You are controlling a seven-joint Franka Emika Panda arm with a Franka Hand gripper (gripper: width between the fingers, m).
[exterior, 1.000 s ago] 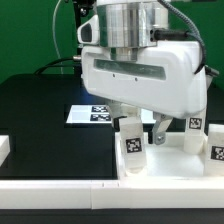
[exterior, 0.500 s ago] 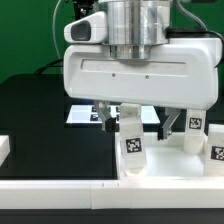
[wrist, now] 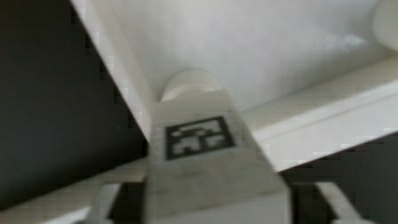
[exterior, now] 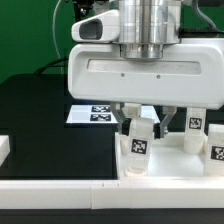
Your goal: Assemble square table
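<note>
The square table top (exterior: 172, 168), a white tray with a raised rim, lies at the exterior view's lower right. A short white tagged leg (exterior: 137, 143) stands upright at its near corner. My gripper (exterior: 142, 122) has come down over this leg, one finger on each side. In the wrist view the leg (wrist: 203, 150) fills the space between the fingers (wrist: 107, 205), with a dark finger pad on either side, and the gripper is closing on it. The top's rim (wrist: 302, 112) runs beneath. Two more tagged legs (exterior: 193, 131) (exterior: 217, 151) stand further to the exterior view's right.
The marker board (exterior: 97, 113) lies flat on the black table behind the gripper. A long white bar (exterior: 55, 186) runs along the front edge. A small white block (exterior: 4, 148) sits at the exterior view's left edge.
The gripper has shifted slightly toward the exterior view's right, settling around the upright leg. Its fingers now stand closer to the leg's sides.
</note>
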